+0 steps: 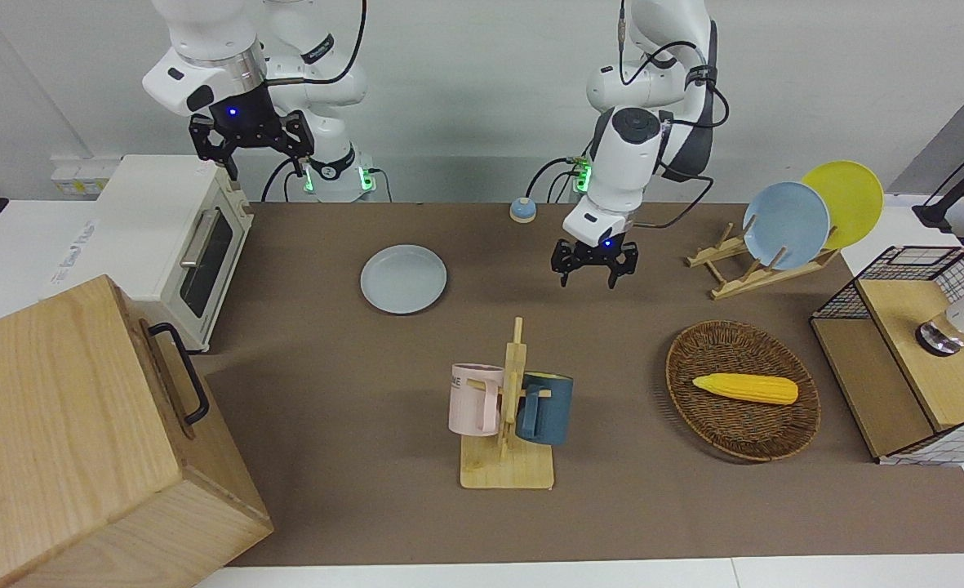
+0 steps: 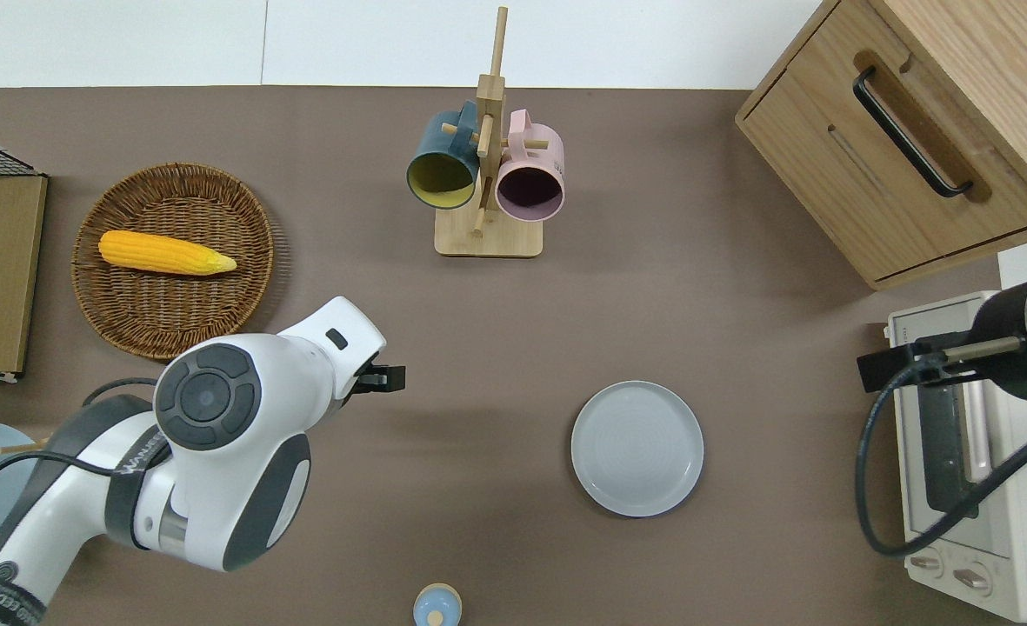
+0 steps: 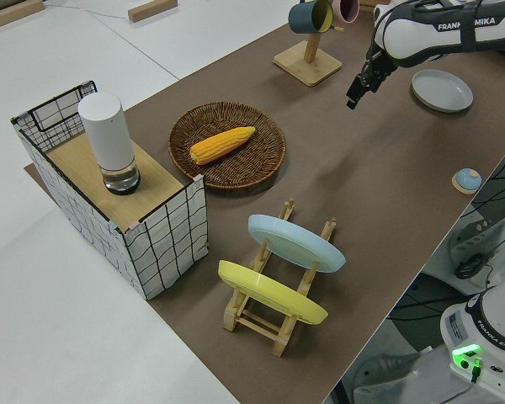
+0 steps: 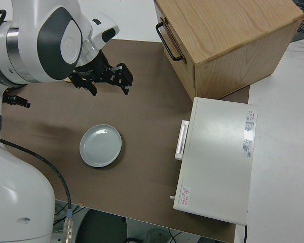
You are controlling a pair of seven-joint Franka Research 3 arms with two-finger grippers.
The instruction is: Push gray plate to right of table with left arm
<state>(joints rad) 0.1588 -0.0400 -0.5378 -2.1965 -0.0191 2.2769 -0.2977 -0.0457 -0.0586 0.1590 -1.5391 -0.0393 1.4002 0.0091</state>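
Item: gray plate [image 2: 636, 448]. Round, shallow, pale; lies flat on the brown mat of the table [image 2: 696, 287], toward the right arm's end, between the mug rack [image 2: 487, 187] and the robots' edge, near the white toaster oven [image 2: 956, 469] but apart from it.

Item: left gripper [image 1: 594, 273]. Hangs in the air over bare mat at about the middle of the table; fingers [image 1: 565, 276] spread apart, holding nothing. Well apart from the plate, no contact.

Item: right gripper [image 1: 246, 147]. Parked; fingers spread, empty.

Governing relation: from the left fingers the plate lies toward the right arm's end of the table and slightly nearer to the robots. The plate is round, so it has no long axis to line up with; only the side of contact counts. The rim facing the left arm's end is the face that a push toward the oven would need. The right gripper is at the plate's end of the table, yet the task names the left arm.

Judgement: the plate already sits well toward the right arm's end, so the push looks done or nearly so; any further push would need a descent to rim height first.
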